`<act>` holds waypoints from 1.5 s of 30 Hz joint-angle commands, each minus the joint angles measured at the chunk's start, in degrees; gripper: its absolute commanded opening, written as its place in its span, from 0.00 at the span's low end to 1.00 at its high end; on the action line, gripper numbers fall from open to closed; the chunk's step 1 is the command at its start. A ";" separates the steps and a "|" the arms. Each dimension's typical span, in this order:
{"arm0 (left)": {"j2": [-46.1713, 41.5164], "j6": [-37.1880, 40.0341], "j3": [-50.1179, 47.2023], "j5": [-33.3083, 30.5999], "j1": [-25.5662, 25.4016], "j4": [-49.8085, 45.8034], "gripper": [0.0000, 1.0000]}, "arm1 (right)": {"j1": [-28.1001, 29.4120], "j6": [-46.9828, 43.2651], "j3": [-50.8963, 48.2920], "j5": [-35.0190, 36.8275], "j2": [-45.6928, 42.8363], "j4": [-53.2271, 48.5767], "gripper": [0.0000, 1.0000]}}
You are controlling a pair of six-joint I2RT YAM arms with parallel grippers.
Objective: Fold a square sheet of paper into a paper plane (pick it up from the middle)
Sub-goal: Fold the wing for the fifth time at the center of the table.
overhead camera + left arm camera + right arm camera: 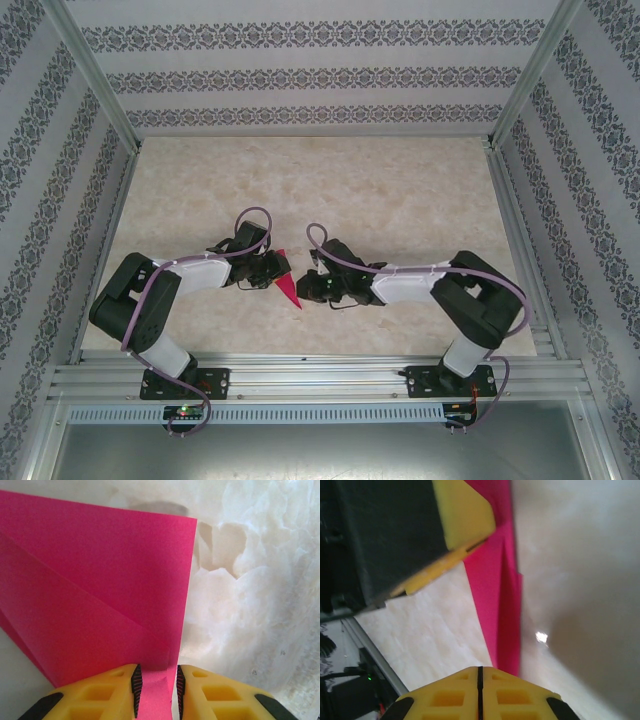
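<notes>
Arms bent inward: left fingers (156, 692) part open over the paper plane (100, 600), right fingers (480, 680) pressed together

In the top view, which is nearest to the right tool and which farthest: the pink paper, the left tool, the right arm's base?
1. Pink paper: just left of the right tool, close beside it.
2. Left tool: left and slightly farther back, beyond the paper.
3. Right arm's base: far right, at the near table edge.

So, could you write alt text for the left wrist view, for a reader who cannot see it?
The left gripper, with yellow fingers, is part open over the lower edge of the folded magenta paper, which shows a diagonal crease. Pale marbled table lies to the right.
</notes>
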 commanded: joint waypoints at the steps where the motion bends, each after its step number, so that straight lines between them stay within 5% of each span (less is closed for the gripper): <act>1: 0.78 1.52 0.20 -1.54 0.61 -4.47 0.29 | -0.46 5.20 0.32 -3.98 3.21 8.47 0.08; 30: 1.07 1.39 -0.09 -0.98 0.63 -3.96 0.29 | -2.86 7.86 4.17 -9.33 10.22 9.76 0.12; 45: 1.31 -0.15 -0.69 -2.10 0.67 -4.05 0.29 | 0.93 6.68 -2.99 -10.55 11.29 9.18 0.12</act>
